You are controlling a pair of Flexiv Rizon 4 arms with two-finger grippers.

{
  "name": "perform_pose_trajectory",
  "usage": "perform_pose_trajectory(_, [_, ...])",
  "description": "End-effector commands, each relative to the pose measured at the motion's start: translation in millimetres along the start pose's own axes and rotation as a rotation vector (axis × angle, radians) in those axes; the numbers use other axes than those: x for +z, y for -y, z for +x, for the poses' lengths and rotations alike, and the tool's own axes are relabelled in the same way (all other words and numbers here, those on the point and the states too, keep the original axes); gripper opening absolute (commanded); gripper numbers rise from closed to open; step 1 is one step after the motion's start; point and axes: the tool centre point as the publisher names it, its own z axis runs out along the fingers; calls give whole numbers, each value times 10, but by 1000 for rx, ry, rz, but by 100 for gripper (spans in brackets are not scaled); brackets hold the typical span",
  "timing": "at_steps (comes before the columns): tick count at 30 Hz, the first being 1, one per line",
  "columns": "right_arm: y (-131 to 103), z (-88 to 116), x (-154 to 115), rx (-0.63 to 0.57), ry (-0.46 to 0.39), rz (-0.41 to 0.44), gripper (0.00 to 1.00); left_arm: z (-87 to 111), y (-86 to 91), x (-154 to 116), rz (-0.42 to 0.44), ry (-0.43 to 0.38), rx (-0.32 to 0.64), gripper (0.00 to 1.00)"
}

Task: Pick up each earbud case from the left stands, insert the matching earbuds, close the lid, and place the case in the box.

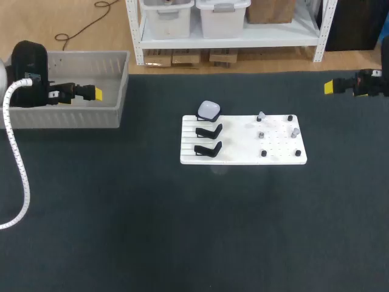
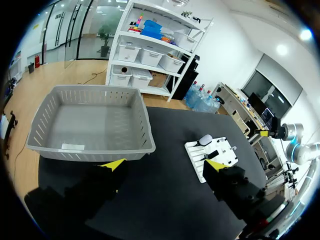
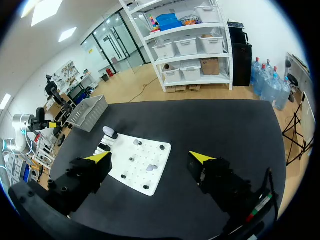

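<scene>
Stands of black plastic [image 1: 207,149], two of them, sit at the near left of the white board [image 1: 243,155]. Behind them, at the board's far-left corner, rests the white earbud case [image 1: 208,110]. Small grey pieces [image 1: 295,131], too small to identify, dot the board's right half. Well left of the board, the left gripper [image 1: 97,93] hangs over the grey box [image 1: 67,115], fingers spread apart. Well beyond the board's far-right corner, the right gripper [image 1: 329,87] is likewise spread wide, holding nothing.

left pincer [image 2: 164,165]: spread wide | right pincer [image 3: 150,157]: spread wide
</scene>
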Motion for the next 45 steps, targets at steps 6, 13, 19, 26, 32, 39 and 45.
perform_pose_trajectory(6, [-5, -1, -4, 0, 0, 3, 100, -8, 13, -2, -7, -5, -1, 100])
perform_pose_trajectory(13, [-5, -1, -4, 0, 0, 3, 100, -8, 13, -2, -7, -5, -1, 100])
perform_pose_trajectory(19, [-5, -1, -4, 0, 0, 3, 100, -64, 138, 25, 93, 44, 97, 100])
perform_pose_trajectory(26, [-5, -1, -4, 0, 0, 3, 100, -209, 295, 120, 212, 79, 286, 100])
perform_pose_trajectory(32, [-5, -1, -4, 0, 0, 3, 100, -311, 430, 252, 337, 60, 488, 100])
perform_pose_trajectory(39, [-5, -1, -4, 0, 0, 3, 100, -376, 579, 415, 404, 26, 736, 100])
perform_pose_trajectory(45, [-5, -1, -4, 0, 0, 3, 100, -315, 648, 607, 508, 3, 873, 100])
